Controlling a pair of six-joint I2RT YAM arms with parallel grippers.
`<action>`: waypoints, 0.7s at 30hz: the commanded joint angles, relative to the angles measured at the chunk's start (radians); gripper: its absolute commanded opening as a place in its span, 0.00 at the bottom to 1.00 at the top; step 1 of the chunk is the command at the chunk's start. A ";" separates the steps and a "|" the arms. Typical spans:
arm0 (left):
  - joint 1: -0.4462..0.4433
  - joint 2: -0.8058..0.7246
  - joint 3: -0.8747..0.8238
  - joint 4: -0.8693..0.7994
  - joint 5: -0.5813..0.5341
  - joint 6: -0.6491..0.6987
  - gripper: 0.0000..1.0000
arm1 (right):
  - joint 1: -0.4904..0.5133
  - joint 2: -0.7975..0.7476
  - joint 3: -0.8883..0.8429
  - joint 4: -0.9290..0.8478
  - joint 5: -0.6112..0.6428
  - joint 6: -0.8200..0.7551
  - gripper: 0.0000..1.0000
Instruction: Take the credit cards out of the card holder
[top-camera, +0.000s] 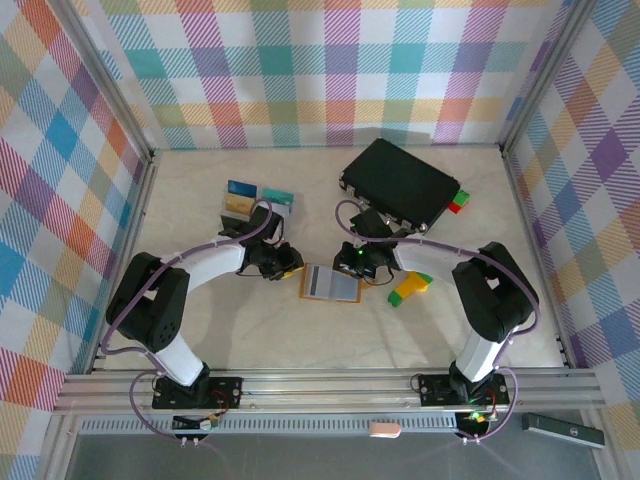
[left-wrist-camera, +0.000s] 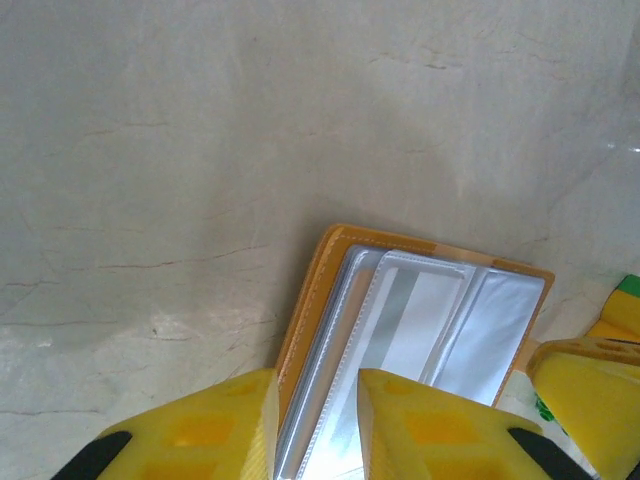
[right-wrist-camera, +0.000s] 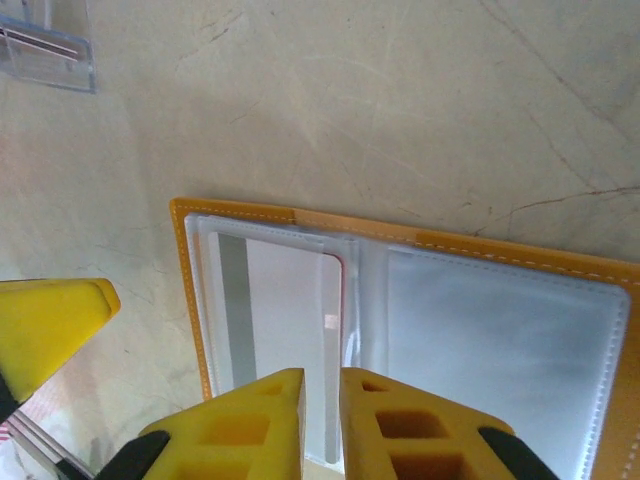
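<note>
Closest to me, the small orange-tan leather-look card holder (top-camera: 330, 283) lies open on the pale marbled table (top-camera: 250, 340), between the two arms. Its clear, grey-blue pockets face up. The left claw (left-wrist-camera: 318, 385) is part open just left of the holder's orange left edge, with nothing held between its yellow fingers. The right claw (right-wrist-camera: 320, 385) sits over the left-hand pocket with its fingers almost together. I cannot tell whether it pinches the grey-white card with a grey stripe (right-wrist-camera: 285, 320) tucked in that pocket. A green-and-yellow block (top-camera: 410, 288) lies just right of the holder. Farther back on the left lie a blue-and-yellow card (top-camera: 238, 197) and a teal card (top-camera: 277, 197). Beyond the right arm rests a large black hard case (top-camera: 400, 182).
</note>
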 joint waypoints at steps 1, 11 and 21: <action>-0.020 -0.007 -0.007 0.005 0.030 -0.019 0.27 | -0.005 0.010 0.030 -0.036 -0.025 -0.083 0.17; -0.060 0.064 0.026 0.027 0.065 -0.033 0.21 | -0.005 0.074 0.052 -0.004 -0.096 -0.086 0.16; -0.072 0.122 0.029 0.005 0.025 -0.044 0.16 | -0.005 0.117 0.031 0.054 -0.129 -0.052 0.17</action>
